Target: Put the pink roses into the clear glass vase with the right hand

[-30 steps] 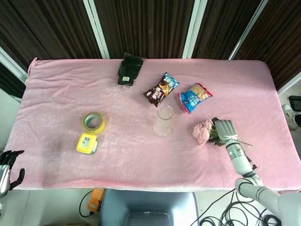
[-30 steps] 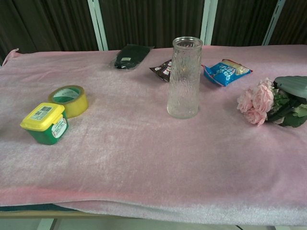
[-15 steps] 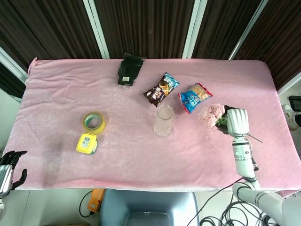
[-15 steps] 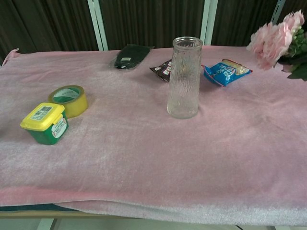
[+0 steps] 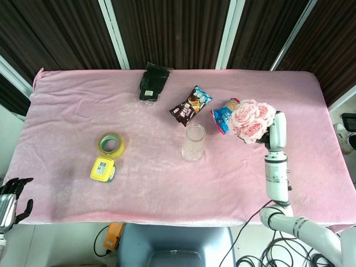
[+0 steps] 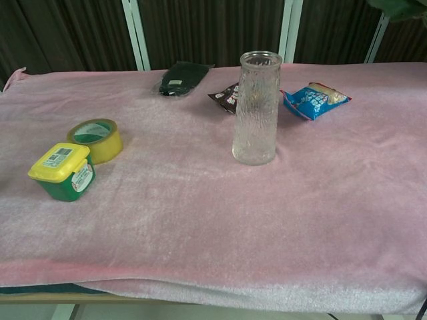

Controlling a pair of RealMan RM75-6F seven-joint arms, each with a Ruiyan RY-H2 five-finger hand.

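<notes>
Your right hand [image 5: 276,130] has carried the pink roses [image 5: 250,119] up off the cloth: a second ago the bunch lay on the pink tablecloth [image 5: 167,178] under your fingers, and now the blooms ride high, to the right of the clear glass vase [image 5: 193,143], overlapping the blue snack bag [image 5: 221,114] in the head view. In the chest view the flowers have climbed out of frame; only a scrap of green leaf [image 6: 400,8] shows at the top right corner. Your fingers are hidden behind the blooms, so their exact wrap cannot be told, but the bunch hangs off the table with the hand, so you are holding it.

The pickup looks done. What remains is the carry leftward and a lowering into the vase mouth [image 6: 261,59], which is narrow and stands upright, well apart from the roses.

Your left hand [image 5: 10,194] hangs off the table's near left corner, fingers loosely spread, holding nothing
</notes>
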